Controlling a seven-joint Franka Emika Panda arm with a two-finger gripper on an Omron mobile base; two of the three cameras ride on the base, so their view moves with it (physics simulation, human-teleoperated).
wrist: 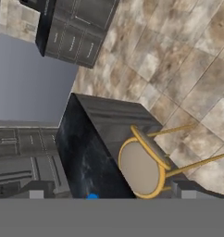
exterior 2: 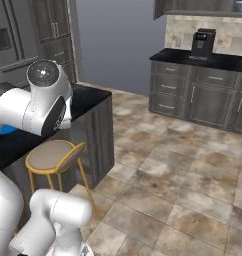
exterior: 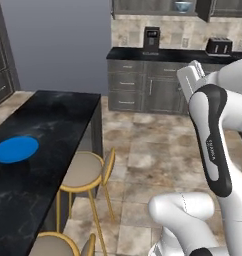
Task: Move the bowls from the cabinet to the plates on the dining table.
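A white bowl with blue pattern [exterior: 183, 6] sits inside the wall cabinet [exterior: 143, 6] at the far back, above the worktop. The dining table [exterior: 48, 125], with its black marble top, runs along the left, and a bright blue plate [exterior: 15, 149] lies flat on it. In the hand view my gripper [wrist: 112, 193] is open, its fingertips [wrist: 36, 192] far apart with nothing between them. It hangs high and looks down on the table's end [wrist: 93, 139], with a sliver of the blue plate [wrist: 92, 196] at the bottom edge. The table [exterior 2: 90, 100] is partly hidden by my arm in the right base view.
Two gold-framed stools [exterior: 84, 170] [exterior: 53, 244] stand along the table's right side; one shows below the hand [wrist: 141, 166]. A coffee machine [exterior: 151, 37] and toaster [exterior: 219, 46] stand on the back worktop over grey drawer units [exterior: 143, 87]. A tiled floor [exterior: 143, 150] lies between the table and the units.
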